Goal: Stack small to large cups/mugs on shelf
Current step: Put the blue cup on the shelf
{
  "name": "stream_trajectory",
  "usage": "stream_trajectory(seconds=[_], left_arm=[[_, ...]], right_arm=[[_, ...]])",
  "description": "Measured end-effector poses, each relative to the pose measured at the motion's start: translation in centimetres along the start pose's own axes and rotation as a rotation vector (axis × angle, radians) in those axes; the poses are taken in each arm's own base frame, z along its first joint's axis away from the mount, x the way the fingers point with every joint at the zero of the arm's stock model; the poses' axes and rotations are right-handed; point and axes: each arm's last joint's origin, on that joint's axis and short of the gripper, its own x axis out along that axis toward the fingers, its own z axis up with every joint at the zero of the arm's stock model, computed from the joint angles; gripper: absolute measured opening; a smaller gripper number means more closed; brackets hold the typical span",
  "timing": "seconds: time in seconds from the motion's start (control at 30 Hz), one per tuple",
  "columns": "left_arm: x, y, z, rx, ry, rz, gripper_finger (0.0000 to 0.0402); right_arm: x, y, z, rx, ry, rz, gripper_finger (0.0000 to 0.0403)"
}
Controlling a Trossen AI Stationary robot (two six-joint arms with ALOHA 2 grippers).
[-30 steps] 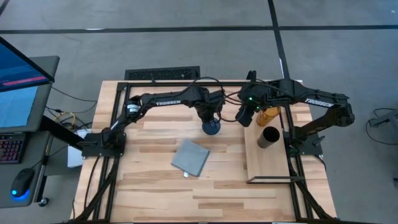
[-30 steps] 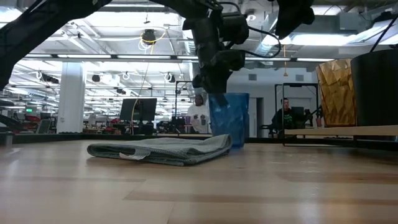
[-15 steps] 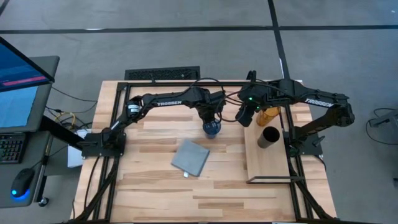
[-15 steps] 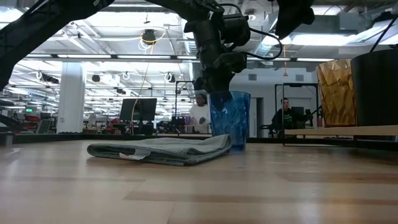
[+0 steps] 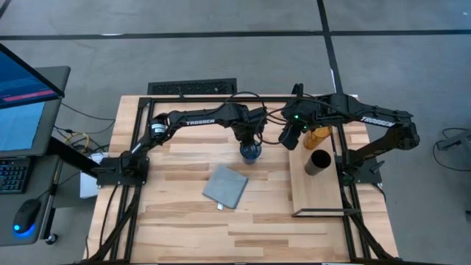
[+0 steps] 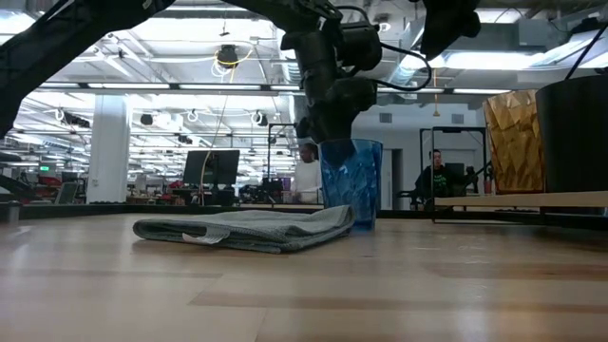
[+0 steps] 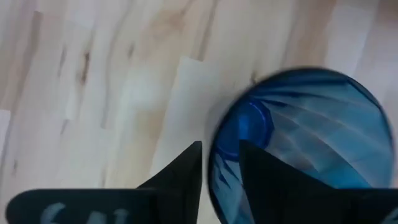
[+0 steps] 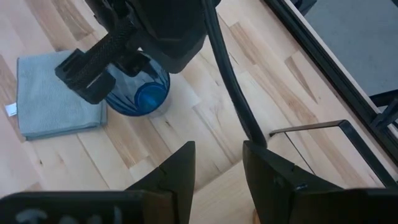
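Observation:
The short blue translucent cup (image 5: 250, 152) stands upright on the tabletop, left of the shelf (image 5: 316, 195). It also shows in the low view (image 6: 351, 185). My left gripper (image 5: 248, 143) is above it, part open at its rim. The tall amber tumbler (image 5: 319, 136) and the black cup (image 5: 318, 163) stand side by side on the shelf's far end. My right gripper (image 5: 288, 138) is open and empty in the air between the blue cup and the amber tumbler. My left gripper is loosened around the blue cup's rim wall (image 7: 216, 163) with one finger (image 7: 264, 177) inside the cup and one finger (image 7: 183, 171) outside. The fingers come from above, pointing down. The cup stands upright with its base on the table (image 6: 353, 226).
A grey-blue folded cloth (image 5: 225, 186) lies on the table just nearer than the blue cup, touching it in the low view (image 6: 247, 228). The shelf's near half (image 5: 318, 197) is bare board inside its black wire frame. People stand in the room beyond the table.

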Motion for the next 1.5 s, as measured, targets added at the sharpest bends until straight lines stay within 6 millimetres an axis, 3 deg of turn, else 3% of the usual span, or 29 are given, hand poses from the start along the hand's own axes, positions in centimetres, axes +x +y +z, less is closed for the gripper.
stream_trajectory(seconds=[0.1,0.33,0.57,0.7,0.8,0.9,1.1,1.27,1.5], left_arm=[[-1.1,-0.1,0.0,0.000,-0.020,-0.010,0.0107],[-6.1,-0.3,-0.4,0.044,-0.114,-0.014,0.0114],[-13.9,-0.2,-2.2,0.067,-0.257,0.171,0.0114],[-18.8,0.1,-4.4,0.036,-0.358,0.284,0.0114],[-21.1,0.3,-6.5,-0.014,-0.439,0.321,0.0114],[-21.9,0.6,-9.2,-0.064,-0.521,0.318,0.0114],[-20.7,1.2,-15.4,-0.193,-0.646,0.275,0.0114],[-19.5,1.6,-19.9,-0.298,-0.760,0.220,0.0114],[-18.1,1.9,-23.9,-0.381,-0.819,0.166,0.0114]], right_arm=[[0.0,0.0,0.0,0.000,0.000,0.000,0.0155],[0.0,0.0,0.0,0.000,0.000,0.000,0.0155],[0.0,0.0,-0.1,-0.001,0.006,-0.002,0.0155],[0.0,0.0,0.0,0.001,-0.004,0.001,0.0155],[0.0,0.2,0.4,0.010,-0.042,0.016,0.0155],[0.0,0.4,1.0,0.035,-0.091,0.063,0.0155],[1.4,1.2,2.6,0.161,-0.087,0.240,0.0155],[4.6,0.6,3.8,0.298,0.011,0.214,0.0155],[8.9,1.3,4.5,0.184,0.118,0.166,0.0155]])
